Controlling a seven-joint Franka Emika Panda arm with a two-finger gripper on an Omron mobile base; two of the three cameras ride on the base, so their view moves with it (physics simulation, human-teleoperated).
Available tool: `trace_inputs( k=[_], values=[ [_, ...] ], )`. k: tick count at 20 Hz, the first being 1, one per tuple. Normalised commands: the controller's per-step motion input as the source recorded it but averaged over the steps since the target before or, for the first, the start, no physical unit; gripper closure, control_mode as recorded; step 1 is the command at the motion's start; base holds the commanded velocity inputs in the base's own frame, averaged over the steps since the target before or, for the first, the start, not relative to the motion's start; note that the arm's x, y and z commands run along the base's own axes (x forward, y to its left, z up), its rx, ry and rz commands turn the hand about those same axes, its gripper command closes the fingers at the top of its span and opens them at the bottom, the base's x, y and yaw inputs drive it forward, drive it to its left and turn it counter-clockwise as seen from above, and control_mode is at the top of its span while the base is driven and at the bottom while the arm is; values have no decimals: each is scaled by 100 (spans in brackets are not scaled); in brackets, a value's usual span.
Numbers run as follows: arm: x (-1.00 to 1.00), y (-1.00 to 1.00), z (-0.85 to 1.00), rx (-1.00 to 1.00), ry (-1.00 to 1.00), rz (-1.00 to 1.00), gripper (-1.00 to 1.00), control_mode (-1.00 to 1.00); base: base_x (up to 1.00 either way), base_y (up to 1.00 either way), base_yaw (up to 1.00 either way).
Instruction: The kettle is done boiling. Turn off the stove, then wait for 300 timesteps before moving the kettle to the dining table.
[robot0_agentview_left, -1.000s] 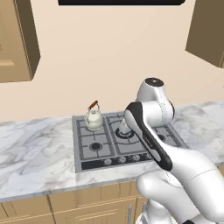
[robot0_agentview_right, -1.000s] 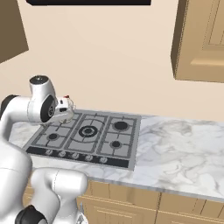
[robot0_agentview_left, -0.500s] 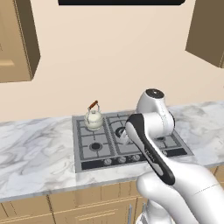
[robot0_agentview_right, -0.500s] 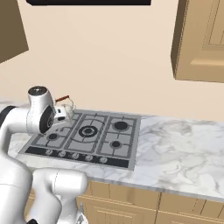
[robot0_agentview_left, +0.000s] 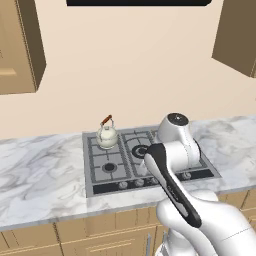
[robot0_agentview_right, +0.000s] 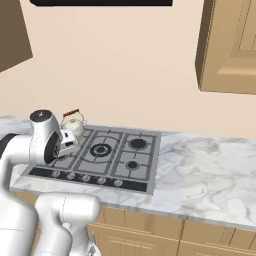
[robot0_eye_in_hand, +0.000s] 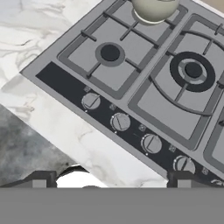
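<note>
The gripper (robot0_eye_in_hand: 109, 183) is hovering above the stove (robot0_eye_in_hand: 144, 109) knobs (robot0_eye_in_hand: 120, 122) — fingers spread; it should be descending squarely onto the kettle (robot0_eye_in_hand: 154, 8) burner's knob.

In the hand view the kettle (robot0_eye_in_hand: 155, 8) is cut by the top edge, leaving just its rounded underside above the stove (robot0_eye_in_hand: 131, 83); the stove's right burners and last knob run off the right edge. From the left base camera the arm covers the stove's right burners and some knobs. The tool's fingers show just above the bottom band, spread wide apart
</note>
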Motion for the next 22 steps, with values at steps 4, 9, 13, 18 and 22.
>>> trace_inputs(
  k=[4,9,13,18,22],
  values=[
    [0,0,-17,-2,-1,8,-100,-100,0,0,0],
    [0,1,-20,-1,0,9,-100,-100,0,0,0],
    [0,3,-22,-2,0,10,-100,-100,0,0,0],
    [1,5,-21,-3,0,7,-100,-100,0,0,0],
    [6,4,-19,-4,0,1,-100,-100,0,0,0]
  ],
)
